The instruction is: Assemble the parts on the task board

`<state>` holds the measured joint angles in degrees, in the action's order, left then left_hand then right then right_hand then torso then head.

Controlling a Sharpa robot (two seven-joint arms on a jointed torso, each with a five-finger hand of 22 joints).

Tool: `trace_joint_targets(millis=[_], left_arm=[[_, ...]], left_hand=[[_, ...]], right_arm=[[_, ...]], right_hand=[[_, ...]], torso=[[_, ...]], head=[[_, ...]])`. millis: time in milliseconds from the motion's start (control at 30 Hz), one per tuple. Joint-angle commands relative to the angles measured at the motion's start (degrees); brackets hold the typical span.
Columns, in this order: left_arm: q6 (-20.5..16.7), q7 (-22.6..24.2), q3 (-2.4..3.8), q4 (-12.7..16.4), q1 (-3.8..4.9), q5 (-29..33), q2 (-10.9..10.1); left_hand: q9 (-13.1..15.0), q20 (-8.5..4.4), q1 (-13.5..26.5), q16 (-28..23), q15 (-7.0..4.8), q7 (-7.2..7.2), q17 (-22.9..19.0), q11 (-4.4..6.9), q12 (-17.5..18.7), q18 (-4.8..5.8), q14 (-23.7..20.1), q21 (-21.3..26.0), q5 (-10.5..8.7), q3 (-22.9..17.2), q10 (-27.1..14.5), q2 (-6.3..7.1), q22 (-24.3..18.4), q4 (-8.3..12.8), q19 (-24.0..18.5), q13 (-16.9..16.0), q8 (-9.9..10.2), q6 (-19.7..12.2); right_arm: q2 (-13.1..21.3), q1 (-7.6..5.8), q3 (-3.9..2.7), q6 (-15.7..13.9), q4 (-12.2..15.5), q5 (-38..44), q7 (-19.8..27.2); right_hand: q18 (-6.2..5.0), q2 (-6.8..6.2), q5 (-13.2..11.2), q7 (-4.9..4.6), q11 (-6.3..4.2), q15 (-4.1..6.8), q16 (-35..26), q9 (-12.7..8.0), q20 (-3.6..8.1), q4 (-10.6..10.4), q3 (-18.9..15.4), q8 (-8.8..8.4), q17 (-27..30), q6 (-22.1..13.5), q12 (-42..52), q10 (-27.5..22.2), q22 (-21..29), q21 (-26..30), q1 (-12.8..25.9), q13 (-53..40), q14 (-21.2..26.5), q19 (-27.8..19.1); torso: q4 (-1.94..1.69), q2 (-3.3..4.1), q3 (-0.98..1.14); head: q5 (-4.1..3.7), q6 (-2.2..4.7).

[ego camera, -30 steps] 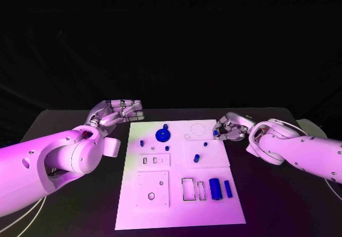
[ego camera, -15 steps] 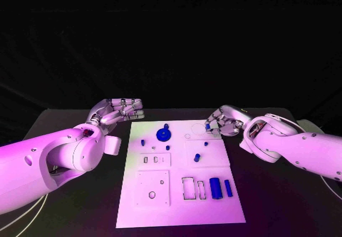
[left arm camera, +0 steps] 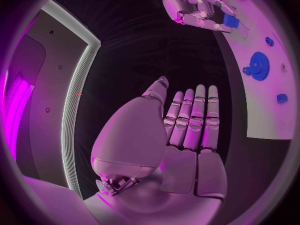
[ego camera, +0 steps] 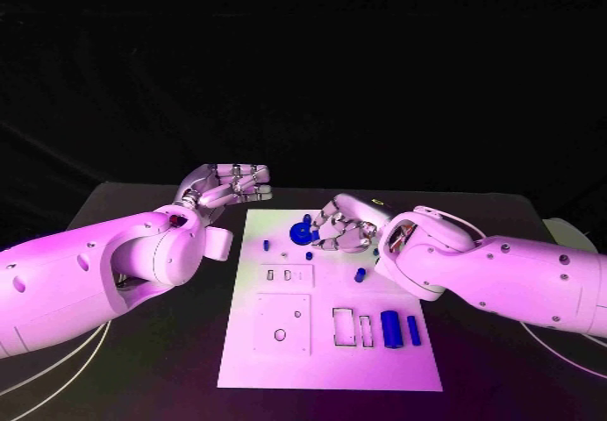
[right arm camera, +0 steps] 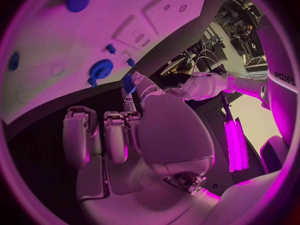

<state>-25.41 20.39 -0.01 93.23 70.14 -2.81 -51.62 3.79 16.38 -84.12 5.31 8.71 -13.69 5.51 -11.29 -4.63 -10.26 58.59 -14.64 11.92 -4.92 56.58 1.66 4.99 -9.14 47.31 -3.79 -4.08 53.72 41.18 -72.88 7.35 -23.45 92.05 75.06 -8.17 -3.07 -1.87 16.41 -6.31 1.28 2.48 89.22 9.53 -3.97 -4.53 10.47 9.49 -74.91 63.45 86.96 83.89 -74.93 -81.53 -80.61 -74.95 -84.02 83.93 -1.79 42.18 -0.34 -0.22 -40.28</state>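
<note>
Left hand (ego camera: 225, 186) sits off the far left corner of the board (ego camera: 260, 351), above the black table (ego camera: 139, 203). In the left wrist view its fingers (left arm camera: 192, 116) lie straight and side by side, the palm bare and nothing in its grasp.

On the board, going left to right in the head view: a small blue peg (ego camera: 266, 246) stands near the far left edge, with a small grey piece (ego camera: 309, 255) just right of it. Nearer the robot are a pair of narrow slots (ego camera: 280, 274) and a square plate with two holes (ego camera: 282, 323). A blue gear (ego camera: 303, 232) lies at the far middle of the board. Past the middle, a short blue piece (ego camera: 360, 274) stands alone, and close to the near right are two rectangular cut-outs (ego camera: 352, 327), then a wide blue bar (ego camera: 391, 328) and a thin blue bar (ego camera: 414, 329) side by side.

Right hand (ego camera: 344, 228) is over the far part of the board, just right of the gear and well above it. In the right wrist view a small blue part (right arm camera: 128, 82) is pinched at the tips of its thumb and a finger, the other fingers (right arm camera: 78, 133) curled in beside the palm. The left wrist view also shows that hand (left arm camera: 195, 7) with the blue part (left arm camera: 230, 21) at its fingertips, above the board edge.
</note>
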Motion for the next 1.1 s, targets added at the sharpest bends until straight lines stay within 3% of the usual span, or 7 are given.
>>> trace_joint_targets(millis=[33, 267, 433, 600, 1100], left_arm=[[1.2, -0.1, 0.01, -0.2, 0.05, 0.3, 0.3], [1.0, -0.2, -0.02, -0.4, 0.04, 0.3, 0.4], [0.9, -0.2, -0.03, -0.5, 0.04, 0.3, 0.4], [0.9, -0.2, -0.03, -0.5, 0.04, 0.3, 0.4], [0.8, -0.2, -0.03, -0.5, 0.04, 0.3, 0.0]], left_hand=[[0.0, -0.01, -0.3, -0.4, 0.15, -0.47, 0.1, 0.07, 0.4, -0.16, 0.2, 0.4, -0.32, 0.1, -0.2, 0.06, -0.1, 0.3, -0.6, 0.0, 0.3, -0.2], [0.0, -0.01, -0.3, -0.4, 0.14, -0.46, 0.1, 0.08, 0.3, -0.16, 0.3, 0.4, -0.32, 0.1, -0.1, 0.06, -0.1, 0.3, -0.6, 0.0, 0.2, -0.2], [0.0, -0.01, -0.3, -0.4, 0.14, -0.45, 0.1, 0.08, 0.3, -0.17, 0.3, 0.4, -0.32, 0.1, -0.1, 0.06, -0.1, 0.3, -0.6, 0.0, 0.2, -0.1], [0.0, -0.01, -0.3, -0.4, 0.14, -0.45, 0.1, 0.08, 0.3, -0.17, 0.3, 0.4, -0.32, 0.1, -0.1, 0.06, -0.1, 0.3, -0.6, 0.0, 0.2, -0.1], [0.0, -0.02, -0.2, -0.4, 0.13, -0.44, 0.1, 0.09, 0.3, -0.17, 0.3, 0.3, -0.32, 0.1, -0.1, 0.08, -0.1, 0.3, -0.5, 0.0, 0.2, -0.1]], right_arm=[[-1.6, 0.68, 0.26, 2.2, -0.5, 5.3, -3.5], [-5.2, 2.55, 0.71, 3.3, -2.2, 8.0, -5.3], [-6.5, 3.70, 0.81, 3.4, -2.9, 9.0, -5.9], [-7.3, 4.68, 0.85, 3.4, -3.3, 9.8, -6.4], [-7.6, 6.26, 0.86, 4.1, -3.5, 11.1, -7.5]], right_hand=[[0.57, 0.46, 0.5, 0.94, -0.30, 0.25, 0.2, 1.3, 0.39, -0.1, 0.3, 0.23, -13.6, 0.7, 0.0, 3.2, -6.8, 0.2, 0.2, -11.7, -5.6, 0.1], [0.51, 0.51, 0.6, 0.93, -0.29, 0.24, 0.2, 1.3, 0.39, -0.3, 0.4, 0.30, -13.5, 0.6, -0.1, 3.1, -6.7, 0.4, 0.7, -11.5, -5.6, 0.0], [0.49, 0.41, 0.4, 0.90, -0.26, 0.22, 0.2, 1.4, 0.38, -0.4, 0.3, 0.29, -13.5, 0.4, -0.2, 3.1, -6.6, 0.5, 1.1, -11.5, -5.6, 0.0], [0.49, 0.32, 0.4, 0.90, -0.25, 0.22, 0.2, 1.4, 0.38, -0.5, 0.3, 0.31, -13.5, 0.4, -0.2, 3.1, -6.6, 0.5, 1.3, -11.5, -5.6, 0.0], [0.47, -0.13, 0.1, 0.77, -0.16, 0.15, 0.1, 1.4, 0.34, -0.8, 0.2, 0.25, -13.4, 0.0, -0.3, 3.0, -6.5, 0.7, 2.3, -11.4, -5.6, 0.0]], torso=[[-0.37, -0.14, -0.06], [-0.29, -0.05, 0.00], [-0.15, -0.06, 0.03], [-0.23, -0.06, 0.03], [-0.31, -0.04, -0.01]], head=[[0.44, -0.45], [0.80, -0.69], [1.24, -0.87], [1.45, -1.18], [1.13, -1.50]])
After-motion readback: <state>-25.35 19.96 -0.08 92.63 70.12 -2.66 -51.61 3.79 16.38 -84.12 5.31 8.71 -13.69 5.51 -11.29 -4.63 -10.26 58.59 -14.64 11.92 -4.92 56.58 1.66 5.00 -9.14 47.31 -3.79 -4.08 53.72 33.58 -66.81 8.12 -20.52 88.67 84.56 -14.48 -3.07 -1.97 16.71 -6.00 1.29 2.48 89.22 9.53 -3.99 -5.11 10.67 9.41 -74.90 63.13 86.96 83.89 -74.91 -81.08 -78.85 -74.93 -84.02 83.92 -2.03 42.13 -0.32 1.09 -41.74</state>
